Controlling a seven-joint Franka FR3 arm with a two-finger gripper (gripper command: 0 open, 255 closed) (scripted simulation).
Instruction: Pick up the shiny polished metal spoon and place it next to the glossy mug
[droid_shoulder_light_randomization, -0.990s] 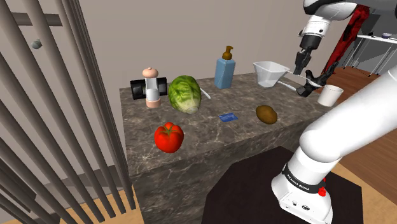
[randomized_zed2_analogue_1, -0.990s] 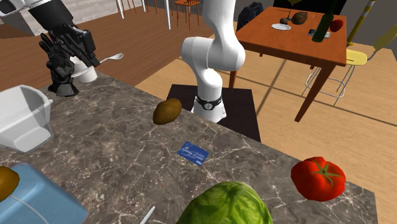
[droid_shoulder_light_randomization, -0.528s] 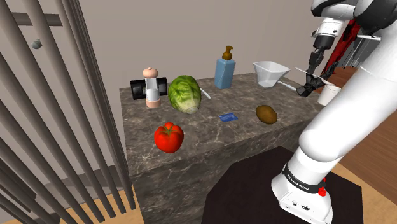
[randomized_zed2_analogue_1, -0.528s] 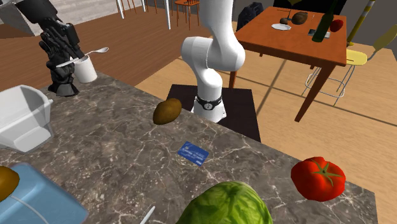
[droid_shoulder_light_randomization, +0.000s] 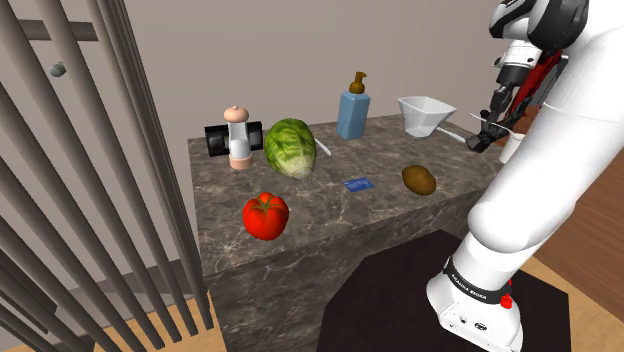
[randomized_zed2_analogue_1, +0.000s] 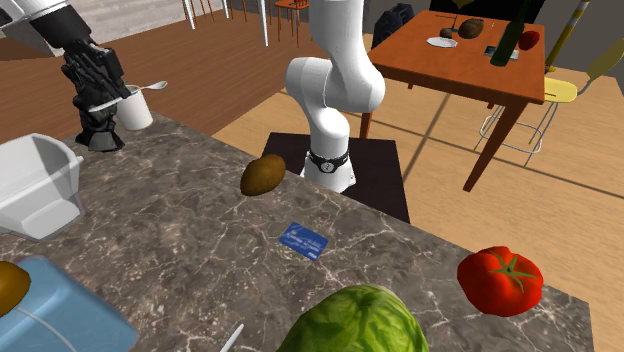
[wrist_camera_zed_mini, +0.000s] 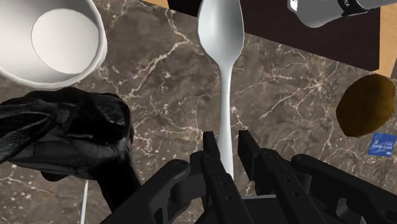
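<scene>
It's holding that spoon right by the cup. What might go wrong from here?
The pincer grips the spoon only at its handle's end, so it might tilt or slip out. The white mug and a black lumpy object sit close beneath; lowering carelessly may knock either one.

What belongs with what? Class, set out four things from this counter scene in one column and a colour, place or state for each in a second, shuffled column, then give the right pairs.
Things
1. spoon
2. mug
3. potato
4. tomato

Colour, place or state
A. brown, lying on the counter
B. red, lying on the counter
C. standing upright, open end up
D. clasped in the claw, off the counter

Pairs: 1-D, 2-C, 3-A, 4-B
</scene>
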